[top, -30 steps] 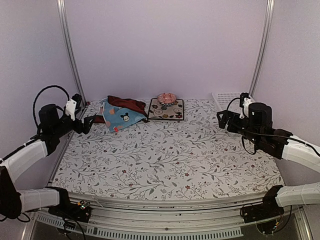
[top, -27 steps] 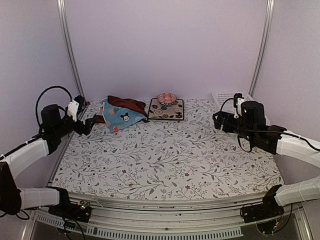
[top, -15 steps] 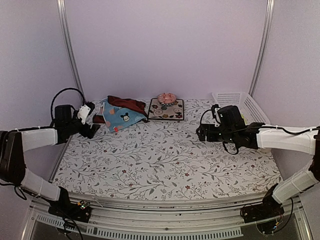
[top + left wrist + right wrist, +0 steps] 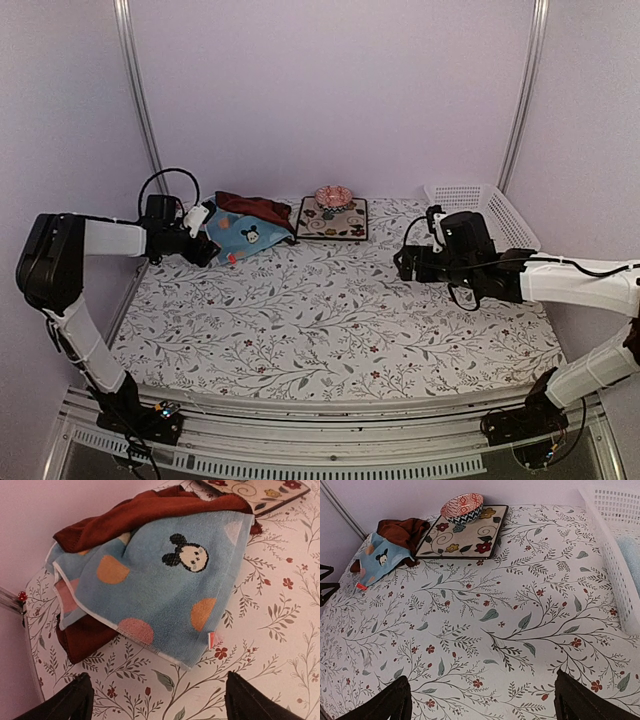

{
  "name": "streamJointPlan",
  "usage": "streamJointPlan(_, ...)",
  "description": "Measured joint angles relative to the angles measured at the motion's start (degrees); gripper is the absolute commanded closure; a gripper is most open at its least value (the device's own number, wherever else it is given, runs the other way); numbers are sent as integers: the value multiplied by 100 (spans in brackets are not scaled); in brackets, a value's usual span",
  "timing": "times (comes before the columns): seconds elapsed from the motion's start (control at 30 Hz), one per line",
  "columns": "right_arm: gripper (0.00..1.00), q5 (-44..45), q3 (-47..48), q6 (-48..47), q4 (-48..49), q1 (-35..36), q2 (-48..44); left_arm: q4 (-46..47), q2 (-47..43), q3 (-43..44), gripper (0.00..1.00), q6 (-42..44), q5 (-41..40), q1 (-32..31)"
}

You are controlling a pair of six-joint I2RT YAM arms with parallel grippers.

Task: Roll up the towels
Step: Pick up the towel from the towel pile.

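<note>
Top view: left gripper (image 4: 207,247) sits at the near-left edge of the light blue towel (image 4: 243,238), too close to tell whether they touch. The towel lies crumpled at back left of the floral table covering (image 4: 330,320), partly over the dark red towel (image 4: 255,206). The square mat (image 4: 333,220) with a bowl (image 4: 333,196) on it is just right of the pile. Right gripper (image 4: 405,265) hovers mid-right over bare covering, well apart from the towels, with the white basket (image 4: 490,210) behind it. Left wrist: fingertips (image 4: 75,700) spread wide, nothing between them. The light blue towel (image 4: 165,585), mouse print up, is just ahead of the tips. The dark red towel (image 4: 145,510) pokes out behind and under it. Right wrist: fingers (image 4: 385,702) fully apart, holding nothing, above the covering. Both towels are far off at upper left, the basket wall (image 4: 615,540) runs along the right, and a pale blue cloth (image 4: 627,550) shows inside it.
</note>
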Motion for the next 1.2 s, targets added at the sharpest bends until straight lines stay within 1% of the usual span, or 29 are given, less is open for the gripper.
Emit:
streamJointPlan(0.07, 1, 9, 0, -4, -2, 0, 107, -107, 243, 212, 10, -85, -50, -81)
streamJointPlan(0.17, 1, 37, 0, -15, -4, -2, 197, -308, 625, 573, 13, -284, -66, -133)
streamJointPlan(0.27, 1, 87, 0, -22, -4, 0, 201, -476, 966, 907, 14, -472, -83, -133)
streamJointPlan(0.4, 1, 153, 0, -26, -4, 0, 201, -621, 1331, 1165, 16, -717, -68, -133)
streamJointPlan(0.5, 1, 155, 0, -28, -4, 0, 201, -750, 1641, 1379, 20, -872, 31, -133)
streamJointPlan(0.6, 1, 153, 0, -33, -2, 0, 201, -901, 1908, 1526, 26, -1025, 155, -133)
streamJointPlan(0.67, 1, 153, 0, -35, -2, 0, 201, -955, 1998, 1561, 27, -1082, 208, -133)
streamJointPlan(0.87, 1, 153, 0, -44, -4, 0, 201, -1093, 2028, 1617, 36, -1226, 243, -133)
streamJointPlan(1.03, 1, 153, 0, -44, -4, 0, 201, -1185, 2087, 1786, 54, -1311, 238, -133)
streamJointPlan(1.13, 1, 153, 0, -46, -4, 0, 201, -1233, 2197, 1891, 55, -1331, 216, -138)
streamJointPlan(1.2, 1, 153, 0, -46, -4, 0, 199, -1248, 2223, 1934, 53, -1333, 214, -140)
